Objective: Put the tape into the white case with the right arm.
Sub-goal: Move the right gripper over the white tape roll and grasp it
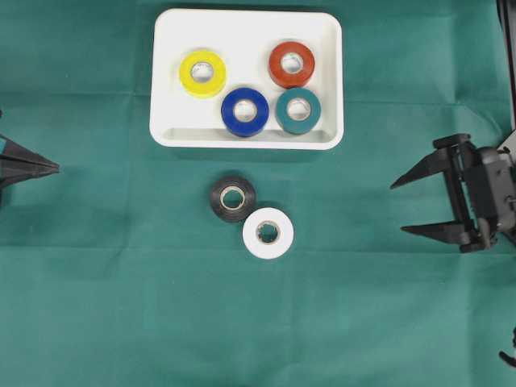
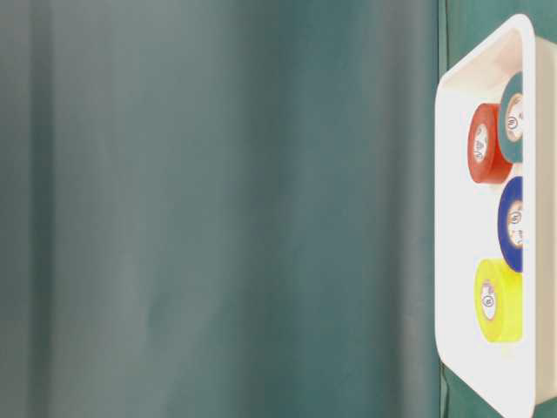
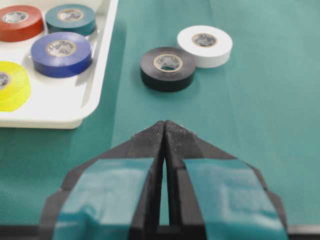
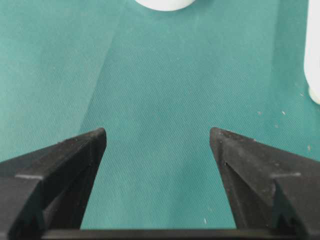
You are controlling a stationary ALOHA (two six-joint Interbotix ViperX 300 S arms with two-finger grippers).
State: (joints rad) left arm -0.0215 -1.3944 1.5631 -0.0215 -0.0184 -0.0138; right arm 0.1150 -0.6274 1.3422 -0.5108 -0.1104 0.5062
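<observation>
The white case (image 1: 168, 97) lies at the top middle and holds yellow (image 1: 202, 72), red (image 1: 291, 64), blue (image 1: 244, 111) and teal (image 1: 297, 110) tape rolls. On the cloth below it sit a black tape roll (image 1: 233, 197) and a white tape roll (image 1: 268, 233), touching each other. My right gripper (image 1: 401, 207) is at the right edge, open and empty, far from both loose rolls. In the right wrist view its fingers (image 4: 75, 160) stand wide apart over bare cloth. My left gripper (image 1: 56, 168) is shut at the left edge, its tips (image 3: 164, 126) pressed together.
A green cloth (image 1: 121, 306) covers the whole table. The case's corner (image 4: 314, 60) shows at the right edge of the right wrist view. The table-level view shows the case (image 2: 457, 218) from the side with its rolls.
</observation>
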